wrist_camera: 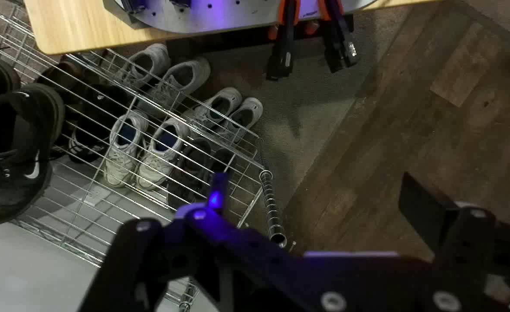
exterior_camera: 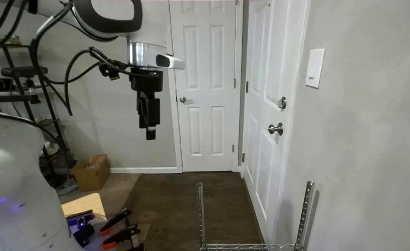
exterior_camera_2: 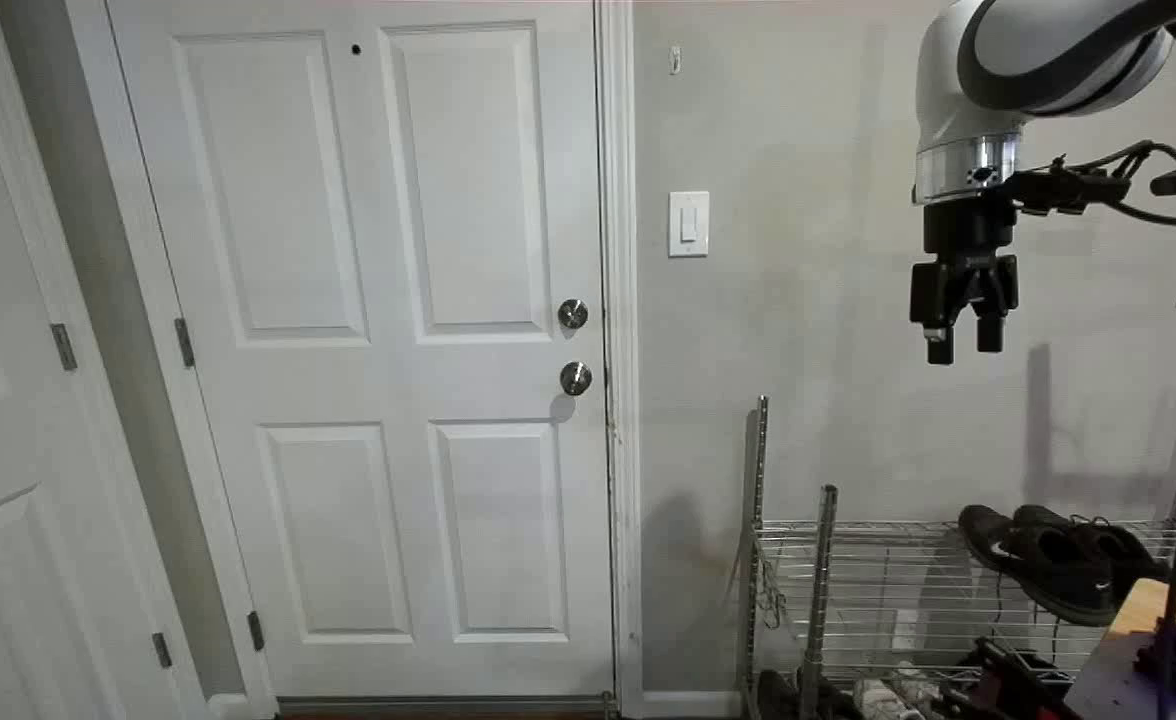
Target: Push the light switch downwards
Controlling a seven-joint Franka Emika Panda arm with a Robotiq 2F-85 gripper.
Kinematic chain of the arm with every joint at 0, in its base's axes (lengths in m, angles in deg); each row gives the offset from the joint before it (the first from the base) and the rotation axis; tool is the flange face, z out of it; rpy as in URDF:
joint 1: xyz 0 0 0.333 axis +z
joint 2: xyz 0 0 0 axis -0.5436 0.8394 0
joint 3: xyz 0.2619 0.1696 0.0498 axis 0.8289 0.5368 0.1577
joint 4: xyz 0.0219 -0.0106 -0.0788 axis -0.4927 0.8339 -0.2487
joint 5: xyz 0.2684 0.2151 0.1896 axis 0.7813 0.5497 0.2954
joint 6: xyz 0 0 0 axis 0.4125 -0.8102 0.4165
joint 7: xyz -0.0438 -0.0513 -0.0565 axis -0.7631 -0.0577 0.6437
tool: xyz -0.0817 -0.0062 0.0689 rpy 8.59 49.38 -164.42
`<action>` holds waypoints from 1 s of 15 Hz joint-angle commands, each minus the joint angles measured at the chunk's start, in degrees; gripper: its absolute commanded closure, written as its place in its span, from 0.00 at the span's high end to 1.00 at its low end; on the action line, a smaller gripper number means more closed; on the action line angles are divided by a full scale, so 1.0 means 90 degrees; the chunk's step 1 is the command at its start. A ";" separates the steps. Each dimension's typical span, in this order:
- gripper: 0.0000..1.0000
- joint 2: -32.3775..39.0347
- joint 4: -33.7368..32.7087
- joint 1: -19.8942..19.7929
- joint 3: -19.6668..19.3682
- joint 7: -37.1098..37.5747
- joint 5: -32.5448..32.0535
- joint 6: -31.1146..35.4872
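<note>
The light switch [exterior_camera: 315,68] is a small white upright plate on the grey wall, to the right of a white door. It also shows in an exterior view [exterior_camera_2: 689,224], beside the door frame. It is out of view in the wrist view. My gripper [exterior_camera: 150,134] points straight down in the air, well away from the switch. In an exterior view the gripper [exterior_camera_2: 965,342] hangs to the right of the switch, with its fingertips lower than the plate. In the wrist view the gripper [wrist_camera: 313,184] is open, its fingers wide apart with nothing between them.
A white door [exterior_camera_2: 398,390] has a knob [exterior_camera_2: 576,378] and a deadbolt left of the switch. A wire rack [exterior_camera_2: 888,570] with upright posts and several shoes stands below, against the wall. A wooden table edge [wrist_camera: 77,26] with black clamps [wrist_camera: 283,56] is near the rack.
</note>
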 commanded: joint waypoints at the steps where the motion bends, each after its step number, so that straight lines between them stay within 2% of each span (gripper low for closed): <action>1: 1.00 0.0004 -0.0010 -0.0032 0.0024 -0.0021 0.0016 -0.0010; 11: 1.00 0.0004 -0.0010 -0.0032 0.0024 -0.0021 0.0016 -0.0010; 15: 1.00 0.0581 -0.0121 -0.0027 -0.0307 -0.0424 0.0059 0.0473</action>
